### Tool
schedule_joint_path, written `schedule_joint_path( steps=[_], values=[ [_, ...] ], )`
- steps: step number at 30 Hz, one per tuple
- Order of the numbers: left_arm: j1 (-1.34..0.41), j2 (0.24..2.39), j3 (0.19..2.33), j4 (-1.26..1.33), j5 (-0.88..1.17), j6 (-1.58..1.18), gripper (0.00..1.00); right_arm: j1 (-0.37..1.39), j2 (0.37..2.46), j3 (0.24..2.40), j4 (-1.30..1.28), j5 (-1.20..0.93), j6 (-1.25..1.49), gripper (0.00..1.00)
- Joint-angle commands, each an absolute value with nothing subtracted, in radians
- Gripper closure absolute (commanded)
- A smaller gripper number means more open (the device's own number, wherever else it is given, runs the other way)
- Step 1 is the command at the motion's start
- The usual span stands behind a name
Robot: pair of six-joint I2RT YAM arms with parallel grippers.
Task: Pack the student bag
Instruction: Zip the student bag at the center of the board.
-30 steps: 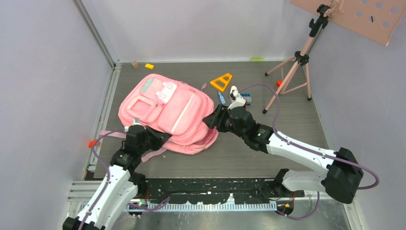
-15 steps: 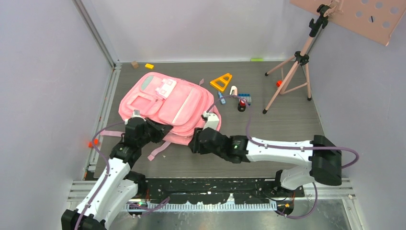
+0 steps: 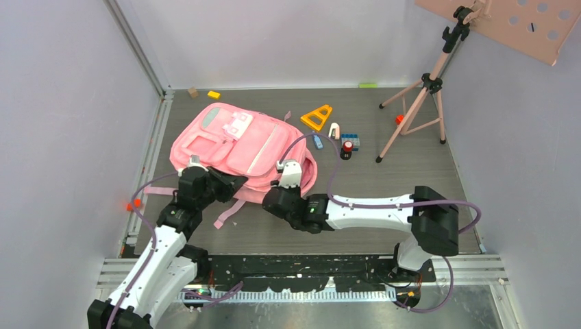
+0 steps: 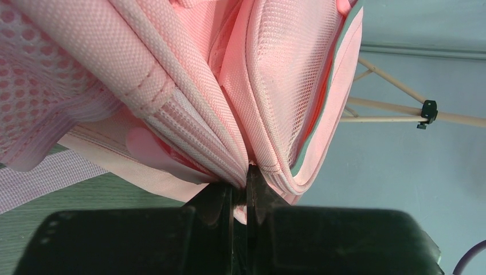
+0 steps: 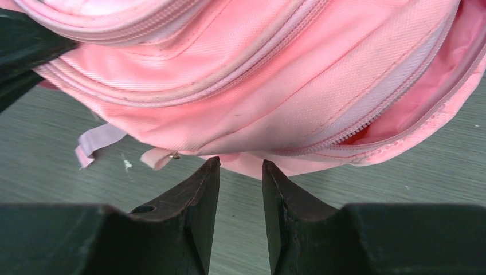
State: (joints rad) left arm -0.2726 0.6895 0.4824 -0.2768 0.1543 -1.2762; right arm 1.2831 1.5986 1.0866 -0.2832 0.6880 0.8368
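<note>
The student bag (image 3: 240,147), a big soft pink backpack, lies flat on the dark table left of centre. My left gripper (image 3: 229,184) is at its near left edge, shut on a fold of pink bag fabric (image 4: 247,175) and holding that edge up. My right gripper (image 3: 269,197) is low at the bag's near edge. Its fingers stand a little apart (image 5: 240,166), tips just reaching the bag's lower seam, nothing clamped. The bag (image 5: 258,86) fills the upper part of that view; a zip gapes at its right (image 5: 412,109), and a pull tab (image 5: 157,157) hangs left of the tips.
Right of the bag lie an orange triangle (image 3: 316,117), a white item (image 3: 334,129), a blue block (image 3: 351,139) and a red-topped dark object (image 3: 347,149). A pink tripod (image 3: 421,103) stands at the back right. Small blocks (image 3: 214,94) sit by the back wall.
My right arm has swung from the bag's right side round to its near edge, its jaws narrowing. The left gripper kept its hold and raised the bag's edge a little.
</note>
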Motion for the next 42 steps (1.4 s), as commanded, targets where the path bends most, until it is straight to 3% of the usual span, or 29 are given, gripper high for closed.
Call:
schedule_joint_path(
  steps=[1, 24, 32, 37, 42],
  values=[
    [-0.266, 0.686, 0.566, -0.037, 0.136, -1.282, 1.00, 1.291, 1.625, 1.134, -0.261, 0.780, 0.801, 0.61],
    [-0.266, 0.690, 0.550, -0.031, 0.132, -1.279, 1.00, 1.285, 1.728, 1.188, -0.231, 0.872, 0.791, 0.55],
    [-0.267, 0.684, 0.555, -0.047, 0.124, -1.269, 1.00, 1.270, 1.717, 1.179, -0.211, 0.877, 0.791, 0.78],
    [-0.266, 0.684, 0.570, -0.078, 0.108, -1.234, 1.00, 1.270, 1.697, 1.156, -0.184, 0.847, 0.765, 0.98],
    [-0.265, 0.686, 0.607, -0.148, 0.084, -1.151, 1.00, 1.269, 1.646, 1.119, -0.199, 0.860, 0.767, 1.00]
  ],
)
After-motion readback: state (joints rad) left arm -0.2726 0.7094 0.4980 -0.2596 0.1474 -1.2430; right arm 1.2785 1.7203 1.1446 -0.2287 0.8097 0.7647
